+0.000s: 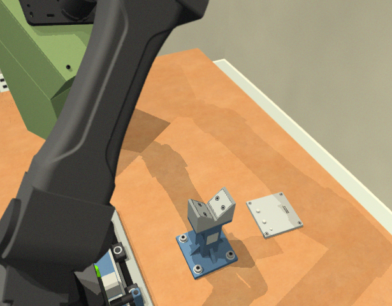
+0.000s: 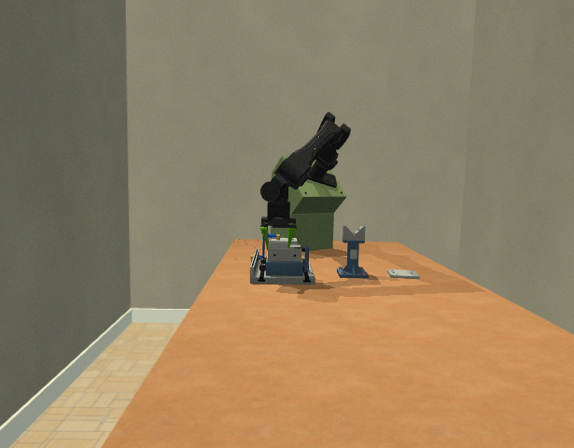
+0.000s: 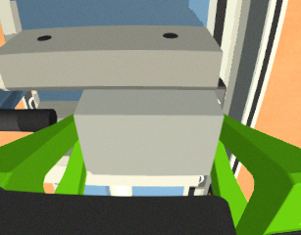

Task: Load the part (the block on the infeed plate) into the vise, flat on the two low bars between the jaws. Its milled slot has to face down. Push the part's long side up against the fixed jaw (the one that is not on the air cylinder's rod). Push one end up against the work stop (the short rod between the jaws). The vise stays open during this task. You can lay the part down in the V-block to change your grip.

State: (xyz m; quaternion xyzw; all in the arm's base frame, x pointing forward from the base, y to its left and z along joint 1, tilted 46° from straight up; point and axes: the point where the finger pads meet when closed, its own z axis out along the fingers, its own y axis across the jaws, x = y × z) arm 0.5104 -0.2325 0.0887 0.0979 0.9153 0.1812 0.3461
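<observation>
My gripper (image 3: 148, 117) with green fingers is shut on the part (image 3: 150, 131), a plain grey block, and holds it over the vise (image 2: 282, 265). In the wrist view the block sits just in front of a grey jaw (image 3: 107, 59) with two screw holes, backed by a blue body (image 3: 111, 3). A short dark rod (image 3: 23, 117) shows at the left of the block. The slot is not visible. In the exterior view the gripper (image 2: 278, 237) stands on top of the vise with the block (image 2: 278, 245) between its fingers. In the top view the arm hides most of the vise (image 1: 118, 280).
The V-block (image 1: 210, 210) on its blue base stands right of the vise. The bare infeed plate (image 1: 274, 213) lies further right. A green machine housing (image 1: 31, 75) stands behind the arm. The table edge runs along the right.
</observation>
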